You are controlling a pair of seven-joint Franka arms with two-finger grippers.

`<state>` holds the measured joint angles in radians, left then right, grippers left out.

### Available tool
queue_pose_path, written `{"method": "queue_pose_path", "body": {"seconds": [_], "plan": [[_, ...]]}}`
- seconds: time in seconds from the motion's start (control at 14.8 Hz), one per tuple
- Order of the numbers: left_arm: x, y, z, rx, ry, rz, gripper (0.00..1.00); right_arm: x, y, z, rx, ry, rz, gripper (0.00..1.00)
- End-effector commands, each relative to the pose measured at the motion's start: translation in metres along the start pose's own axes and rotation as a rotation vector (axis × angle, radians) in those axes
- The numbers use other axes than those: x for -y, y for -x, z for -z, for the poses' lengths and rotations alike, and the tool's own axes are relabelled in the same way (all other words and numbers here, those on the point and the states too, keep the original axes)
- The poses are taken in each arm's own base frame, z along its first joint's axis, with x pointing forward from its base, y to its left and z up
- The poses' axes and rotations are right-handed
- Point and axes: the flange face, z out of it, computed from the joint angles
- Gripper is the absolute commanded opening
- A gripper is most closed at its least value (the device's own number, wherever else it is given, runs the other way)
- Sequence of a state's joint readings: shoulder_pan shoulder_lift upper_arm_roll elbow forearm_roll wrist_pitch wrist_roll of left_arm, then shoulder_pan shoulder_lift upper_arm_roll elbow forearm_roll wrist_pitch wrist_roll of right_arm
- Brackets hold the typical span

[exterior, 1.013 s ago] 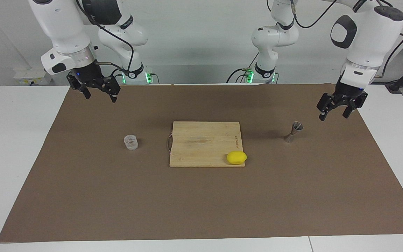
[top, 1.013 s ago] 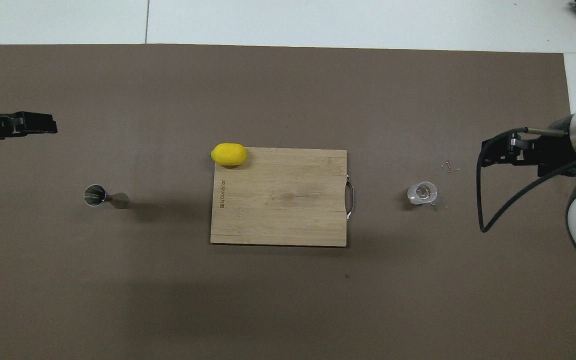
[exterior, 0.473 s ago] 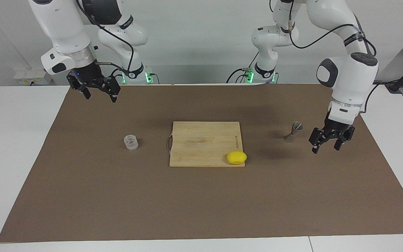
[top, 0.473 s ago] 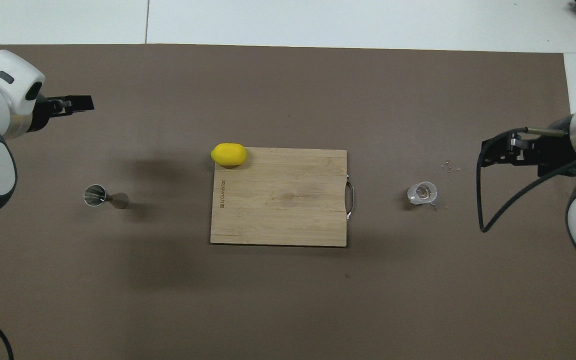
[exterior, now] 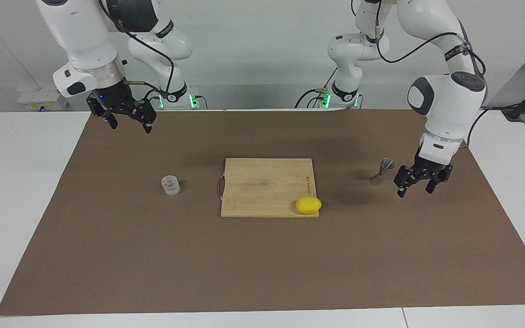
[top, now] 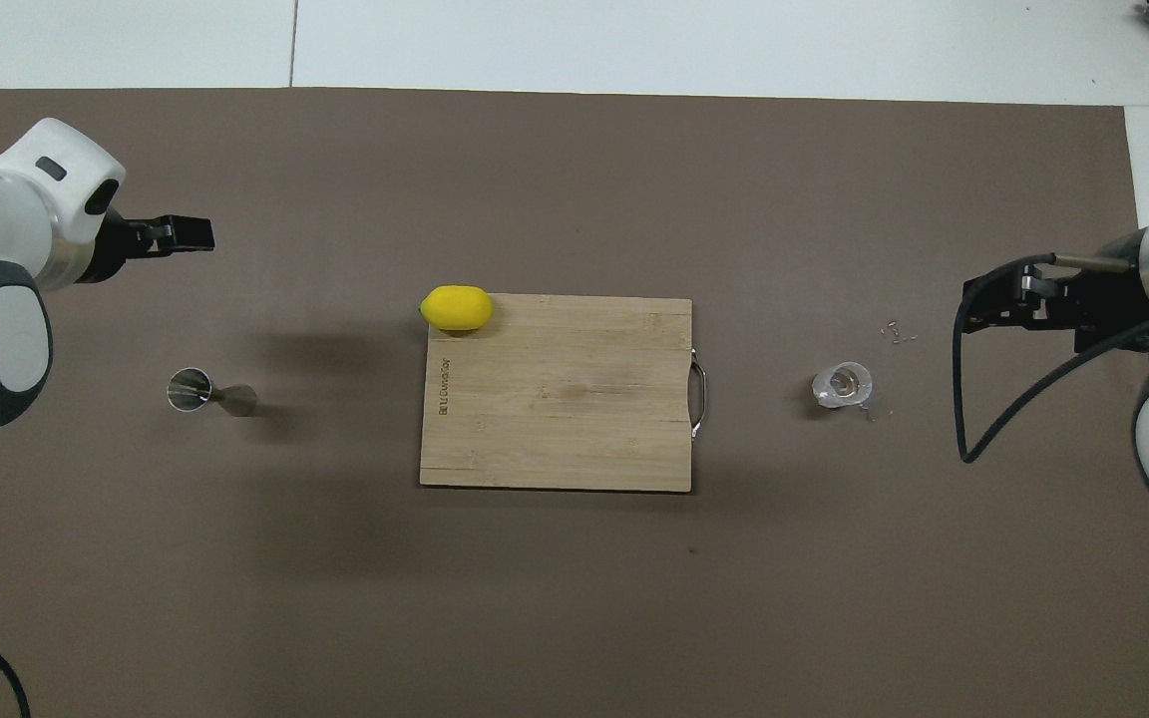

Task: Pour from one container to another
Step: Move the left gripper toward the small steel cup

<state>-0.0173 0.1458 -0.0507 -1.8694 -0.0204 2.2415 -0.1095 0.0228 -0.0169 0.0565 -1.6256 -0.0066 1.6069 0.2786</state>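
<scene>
- Step in hand, as I judge it: the approach. Nothing is lifted and no pouring has begun.
- My left gripper [exterior: 415, 184] is still up in the air, short of the jigger [exterior: 383, 171], on the side toward the left arm's end of the worktop [exterior: 262, 273]. Its fingers stand apart and hold nothing; they are not touching the jigger.
- Jigger: upright on the brown mat, well apart from the cutting board [exterior: 267, 187], toward the left arm's end. The overhead view shows its open mouth [top: 190, 388].
- Glass tumbler [exterior: 170, 185]: upright on the mat toward the right arm's end, beside the board's handle side and untouched. I cannot tell what it holds.
- My right gripper [exterior: 125, 119] waits up in the air over the mat near the right arm's end, fingers apart and empty, well apart from the tumbler.
- A lemon [exterior: 308, 205] sits on the board's corner farthest from the robots, toward the jigger's end. It plays no part here.
- Next move, I reckon: move the left gripper over and down until the jigger's narrow waist lies between the fingers, then close gently. The jigger looks light and tall for its base, so a bump could tip it.
- The right gripper then needs to drop to the tumbler and grip its wall.
</scene>
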Motion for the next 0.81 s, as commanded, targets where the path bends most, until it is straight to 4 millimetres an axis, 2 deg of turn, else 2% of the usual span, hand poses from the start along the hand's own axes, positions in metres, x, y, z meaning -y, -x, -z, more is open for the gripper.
{"method": "queue_pose_path", "body": {"seconds": [0.0,0.07,0.2,0.27,0.41,0.54,0.74], "plan": [[-0.032,0.007,0.012,0.064,-0.010,-0.043,1.00,-0.006,0.005,0.001,0.009,-0.024,0.005,1.00],[-0.044,0.011,0.010,0.068,-0.006,-0.066,1.00,-0.007,0.005,0.001,0.009,-0.024,0.004,1.00],[-0.047,0.016,0.011,0.119,-0.016,-0.083,1.00,-0.006,0.005,0.001,0.009,-0.024,0.007,1.00],[-0.042,0.015,0.017,0.152,-0.014,-0.084,1.00,-0.005,0.005,0.001,0.008,-0.023,0.008,1.00],[-0.010,0.008,0.018,0.161,0.113,-0.105,1.00,-0.006,0.005,0.001,0.009,-0.024,0.007,1.00],[-0.007,0.004,0.027,0.140,0.244,-0.262,1.00,-0.006,0.005,0.001,0.009,-0.024,0.005,1.00],[0.009,0.006,0.030,0.147,0.410,-0.215,1.00,-0.006,0.005,0.001,0.009,-0.022,0.007,1.00]]}}
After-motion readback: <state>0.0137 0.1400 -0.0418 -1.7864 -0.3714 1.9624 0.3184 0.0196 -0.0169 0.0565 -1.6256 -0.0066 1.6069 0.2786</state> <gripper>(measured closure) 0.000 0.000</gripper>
